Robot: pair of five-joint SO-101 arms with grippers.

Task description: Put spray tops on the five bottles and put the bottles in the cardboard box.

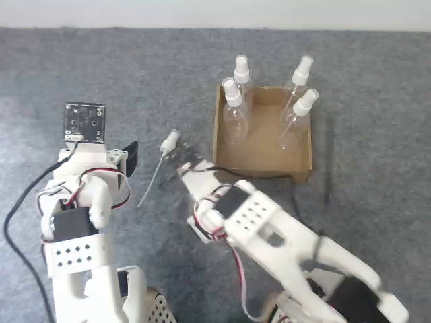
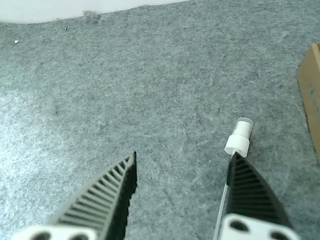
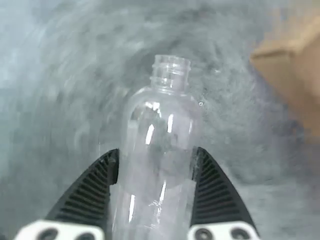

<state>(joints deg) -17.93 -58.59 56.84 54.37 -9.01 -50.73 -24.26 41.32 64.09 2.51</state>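
An uncapped clear bottle (image 3: 161, 125) is clamped between the black fingers of my right gripper (image 3: 155, 167), its open neck pointing away from the wrist. Seen from above, that gripper (image 1: 188, 167) hangs just left of the cardboard box (image 1: 217, 128). A loose white spray top (image 1: 170, 141) with its long thin tube lies on the grey carpet between the two arms. My left gripper (image 2: 182, 167) stands open well above the carpet, and the spray top (image 2: 238, 136) lies just past its right-hand fingertip (image 2: 245, 175). Several capped bottles (image 1: 234, 111) stand in the box.
The box's edge (image 2: 312, 85) shows beside the left gripper, and its corner (image 3: 292, 60) shows beside the held bottle. A black cable (image 1: 17, 222) runs along the left arm. Grey carpet covers the whole table, with bare carpet left of and beyond the box.
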